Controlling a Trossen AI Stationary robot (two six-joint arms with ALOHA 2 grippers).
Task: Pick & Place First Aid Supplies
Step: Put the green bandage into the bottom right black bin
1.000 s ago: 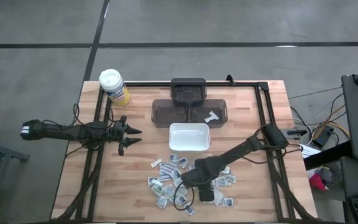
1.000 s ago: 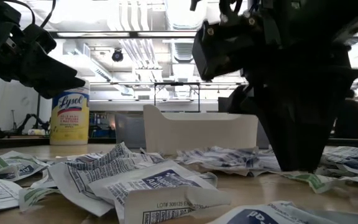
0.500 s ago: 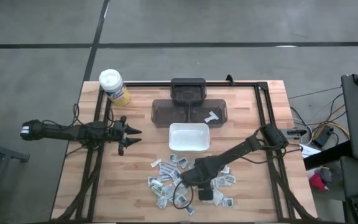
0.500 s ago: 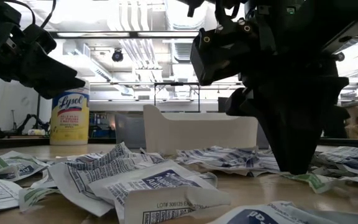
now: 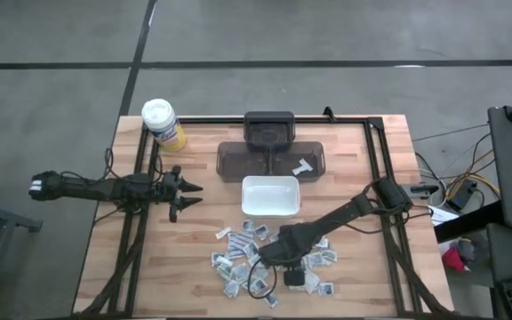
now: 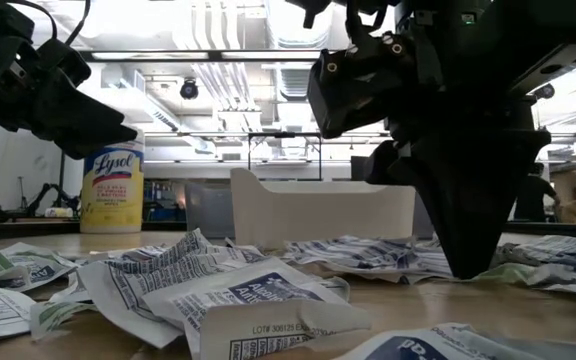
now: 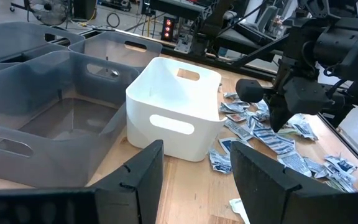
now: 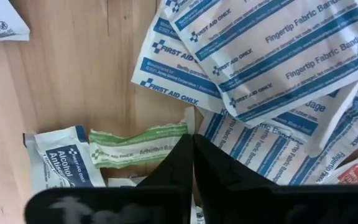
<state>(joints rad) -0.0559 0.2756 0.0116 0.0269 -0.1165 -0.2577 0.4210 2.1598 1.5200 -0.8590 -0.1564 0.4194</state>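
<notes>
The first aid supplies (image 5: 256, 253) lie as a loose pile of small flat packets on the wooden table, near its front edge. My right gripper (image 5: 269, 259) points straight down into the pile and is shut at the end of a greenish packet (image 8: 137, 146). The white tray (image 5: 271, 196) stands just beyond the pile. My left gripper (image 5: 190, 195) hangs open above the table's left part, holding nothing and pointing toward the tray (image 7: 173, 106). My right gripper comes from above, fingers pointing down, and pinches one end of the greenish packet (image 8: 180, 130) at the fingertips (image 6: 468, 268). That end (image 6: 513, 272) is raised slightly. The rest of the packet lies on the table among the other packets.
A yellow canister with a white lid (image 5: 163, 123) stands at the far left corner. Dark grey bins (image 5: 271, 158) sit behind the tray. A black frame (image 5: 376, 151) runs along the table's sides. Bare wood lies left of the pile.
My right gripper has shut its fingers while staying in place over the pile. The end of the greenish packet has come up slightly from the table at the fingertips.
</notes>
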